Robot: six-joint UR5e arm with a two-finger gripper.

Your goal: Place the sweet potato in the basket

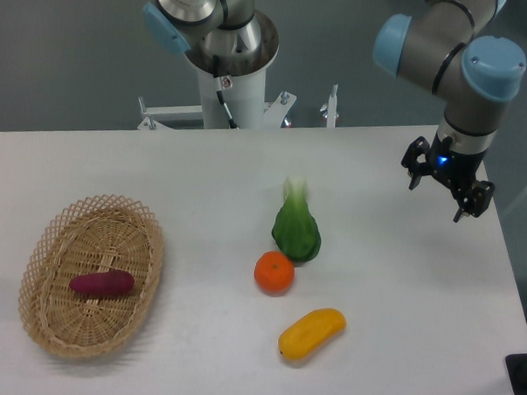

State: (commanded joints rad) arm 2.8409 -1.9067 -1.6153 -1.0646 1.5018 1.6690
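The magenta-purple sweet potato [102, 283] lies on its side inside the tan woven basket [56, 337] at the table's left. My gripper [445, 187] hangs far away over the table's right side, above the surface, with its dark fingers spread apart and nothing between them.
A green leafy vegetable [296, 227] stands near the table's middle, with a round orange [274, 272] just in front of it and a yellow-orange oblong fruit [312, 333] nearer the front edge. The robot base [231, 74] stands behind the table's back edge.
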